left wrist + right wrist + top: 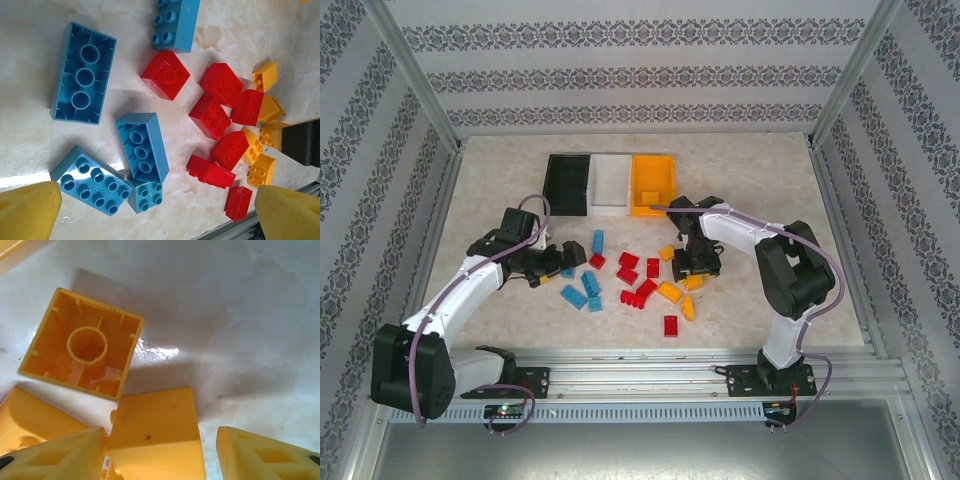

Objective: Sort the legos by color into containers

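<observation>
Red [628,268], light blue [590,283] and orange-yellow [669,292] legos lie scattered mid-table. The black [567,182], white [611,183] and orange [654,185] bins stand in a row behind them. My left gripper [563,260] hovers open over the blue legos; a small blue brick [145,195] and a longer overturned one [142,147] lie between its fingers [27,210], untouched. My right gripper [160,455] is low and open around an orange-yellow brick [155,430], which touches the left finger [55,455] and stands apart from the right one [270,455].
An upturned hollow orange-yellow brick [82,350] lies just beyond the right gripper. Red bricks [165,75] and yellow ones [260,170] cluster right of the left gripper. The metal rail [650,365] runs along the near table edge, and patterned walls enclose the table.
</observation>
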Available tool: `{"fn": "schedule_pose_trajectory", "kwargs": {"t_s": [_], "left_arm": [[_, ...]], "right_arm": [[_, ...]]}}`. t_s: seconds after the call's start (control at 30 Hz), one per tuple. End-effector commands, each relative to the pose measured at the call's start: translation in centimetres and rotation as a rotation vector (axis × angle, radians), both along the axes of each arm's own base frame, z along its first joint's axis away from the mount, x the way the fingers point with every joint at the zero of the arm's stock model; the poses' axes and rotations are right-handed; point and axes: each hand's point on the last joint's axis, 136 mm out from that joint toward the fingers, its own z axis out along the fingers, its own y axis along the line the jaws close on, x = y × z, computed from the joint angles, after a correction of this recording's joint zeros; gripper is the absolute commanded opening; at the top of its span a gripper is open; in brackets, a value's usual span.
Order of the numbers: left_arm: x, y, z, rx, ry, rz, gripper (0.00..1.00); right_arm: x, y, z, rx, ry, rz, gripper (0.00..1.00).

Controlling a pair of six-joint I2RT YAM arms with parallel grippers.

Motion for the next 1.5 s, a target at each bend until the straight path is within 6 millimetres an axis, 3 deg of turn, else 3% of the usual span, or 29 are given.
{"fn": "schedule_pose_trajectory", "kwargs": {"t_s": [0.0, 0.33, 0.53, 0.63, 0.83, 0.97, 1.07, 1.23, 1.47], "left_arm": [[-0.2, -0.3, 0.2, -0.017, -0.006, 0.006, 1.00], [-0.1, -0.3, 0.1, -0.028, -0.001, 0.023, 1.00], [0.1, -0.3, 0.3, -0.024, -0.011, 0.028, 1.00], [0.2, -0.3, 0.5, -0.031, -0.013, 0.031, 1.00], [0.5, -0.4, 1.2, -0.031, -0.031, 0.018, 1.00], [0.4, -0.3, 1.5, -0.013, -0.035, 0.000, 1.00], [0.1, -0.2, 1.7, 0.001, -0.032, -0.012, 1.00], [-0.8, 0.1, 1.6, 0.012, -0.016, -0.015, 1.00], [-2.0, 0.5, 1.4, 0.025, 0.005, -0.011, 1.00]], "right_arm": [[-0.4, -0.6, -1.1, -0.041, 0.014, 0.027, 0.59], [-0.6, -1.3, -1.4, -0.040, 0.010, 0.002, 0.46], [-0.1, -2.0, 1.5, 0.036, -0.053, -0.088, 0.41], [0.9, -1.6, 4.2, 0.123, -0.112, -0.158, 0.40], [6.0, 2.1, 11.0, 0.398, -0.262, -0.313, 0.39], [10.6, 4.5, 13.3, 0.491, -0.313, -0.374, 0.39], [14.3, 5.8, 13.4, 0.498, -0.335, -0.390, 0.39], [19.3, 7.4, 12.0, 0.466, -0.355, -0.406, 0.39], [23.8, 8.4, 10.5, 0.446, -0.380, -0.413, 0.42]]}}
